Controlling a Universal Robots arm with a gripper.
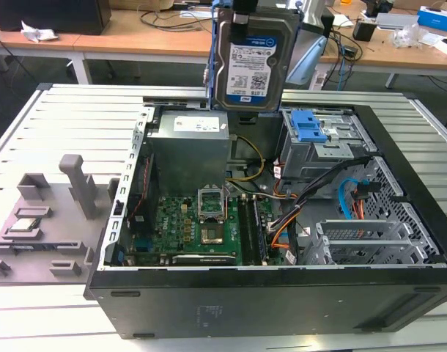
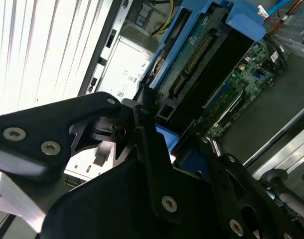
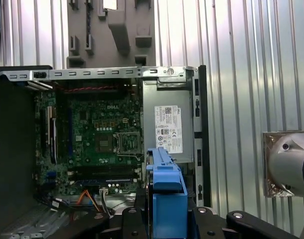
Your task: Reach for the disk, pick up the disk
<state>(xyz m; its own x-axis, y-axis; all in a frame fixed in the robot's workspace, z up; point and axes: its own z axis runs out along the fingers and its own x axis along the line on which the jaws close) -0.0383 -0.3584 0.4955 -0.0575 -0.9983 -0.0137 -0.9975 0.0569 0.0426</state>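
currently the disk (image 1: 251,62) is held upright in the air, above the open computer case (image 1: 421,220), with its barcode label turned toward the exterior view. it is clamped by the gripper (image 3: 168,219), whose black fingers (image 2: 149,149) are closed on either side of the blue carrier frame. below it, the grey power-supply box (image 1: 190,150) and the green motherboard (image 1: 194,227) are seen inside the case, which lies on a slatted metal table (image 1: 69,125).

place: electronics lab | evidence: slotted metal worktable (image 1: 77,117), opened computer case (image 1: 267,308), cluttered benches (image 1: 135,40)
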